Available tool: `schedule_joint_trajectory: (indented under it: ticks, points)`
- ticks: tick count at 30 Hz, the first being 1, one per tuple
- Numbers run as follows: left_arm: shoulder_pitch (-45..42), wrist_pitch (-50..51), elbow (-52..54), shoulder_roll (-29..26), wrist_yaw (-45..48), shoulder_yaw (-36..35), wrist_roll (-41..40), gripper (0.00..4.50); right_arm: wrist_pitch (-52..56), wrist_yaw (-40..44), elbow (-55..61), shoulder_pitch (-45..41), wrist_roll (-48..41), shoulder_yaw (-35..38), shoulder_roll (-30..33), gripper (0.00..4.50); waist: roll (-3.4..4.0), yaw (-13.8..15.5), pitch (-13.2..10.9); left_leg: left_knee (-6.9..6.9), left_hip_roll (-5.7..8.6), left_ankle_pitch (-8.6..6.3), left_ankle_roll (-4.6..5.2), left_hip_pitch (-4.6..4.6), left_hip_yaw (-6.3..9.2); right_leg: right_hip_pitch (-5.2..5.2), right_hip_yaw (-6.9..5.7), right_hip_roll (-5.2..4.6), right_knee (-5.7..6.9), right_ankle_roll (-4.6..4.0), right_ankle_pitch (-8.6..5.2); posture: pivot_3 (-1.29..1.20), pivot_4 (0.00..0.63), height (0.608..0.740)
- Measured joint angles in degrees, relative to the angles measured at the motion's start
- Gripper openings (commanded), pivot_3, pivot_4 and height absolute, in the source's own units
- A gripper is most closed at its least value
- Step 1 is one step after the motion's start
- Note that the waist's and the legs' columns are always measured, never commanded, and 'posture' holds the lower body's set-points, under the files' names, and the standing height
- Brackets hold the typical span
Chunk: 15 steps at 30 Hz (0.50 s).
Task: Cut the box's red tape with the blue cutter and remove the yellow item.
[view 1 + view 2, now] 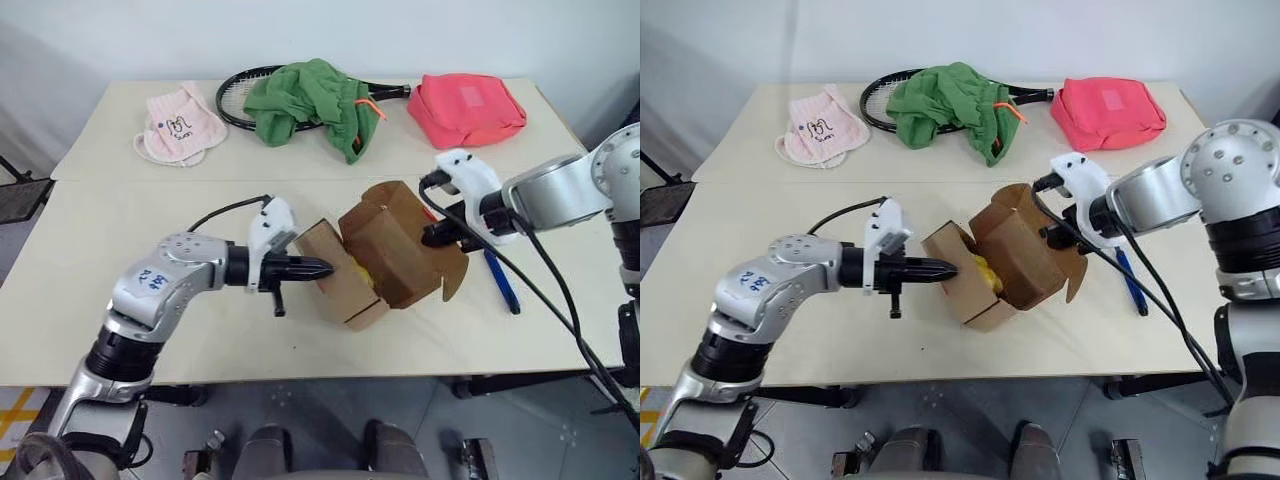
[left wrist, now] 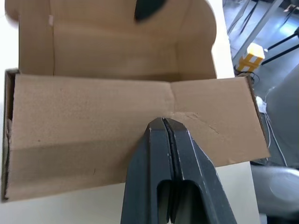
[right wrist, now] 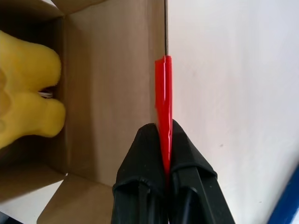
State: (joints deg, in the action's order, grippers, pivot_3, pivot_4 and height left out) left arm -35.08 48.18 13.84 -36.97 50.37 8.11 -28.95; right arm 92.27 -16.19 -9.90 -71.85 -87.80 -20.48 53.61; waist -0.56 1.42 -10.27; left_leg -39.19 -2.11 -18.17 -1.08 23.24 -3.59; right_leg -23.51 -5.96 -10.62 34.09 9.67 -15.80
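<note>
Fingers first: our right gripper (image 3: 163, 128) has its two black fingers pinched on the edge of a cardboard flap, right where a strip of red tape (image 3: 163, 88) folds over it. Our left gripper (image 2: 166, 123) has its fingers pressed together on nothing, tips resting against the outer face of the box's side wall.

We see the box (image 1: 385, 255) in the middle of the table (image 1: 130, 250), tipped and already open, its flaps splayed. The yellow item (image 3: 25, 93) sits inside, against an inner wall, its top showing through the gap between the flaps. The blue cutter (image 1: 502, 282) lies flat on the table just beside the box, on our right side.

We judge the yellow item to be light and soft, something that will squash and not slip, so a gentle pinch on one of its rounded lobes should lift it without damage. The box is also light and thin-walled; it will slide or tip if pushed, so we would keep the right grip on the flap as an anchor and reach in with the left fingers, opened only enough to clear the lump.
</note>
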Motion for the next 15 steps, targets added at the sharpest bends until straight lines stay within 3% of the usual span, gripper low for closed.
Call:
schedule_joint_trajectory:
  ticks: [7, 15]
  points:
    - [2.4, 2.4, -2.0, -1.3, -1.6, 0.2, 2.2, 0.00, 0.0, -0.4, -0.7, -1.5, -1.4, -1.6, 0.3, 0.01, -0.01, 0.1, 0.0, 0.04, 0.00, -0.01, 0.02, 0.08, 0.00, -0.08, -0.01, 0.00, -0.03, 0.00, 0.00, 0.00, 0.150, 0.740]
    - [1.4, 1.8, -5.6, 2.1, -3.6, 0.3, 3.9, 0.00, 0.0, -4.9, 0.3, 0.0, -4.4, -0.9, 0.8, 0.01, -0.02, 0.0, 0.0, 0.05, 0.00, -0.01, 0.02, 0.06, -0.03, -0.07, -0.02, 0.00, -0.05, 0.00, 0.01, 0.00, 0.150, 0.740]
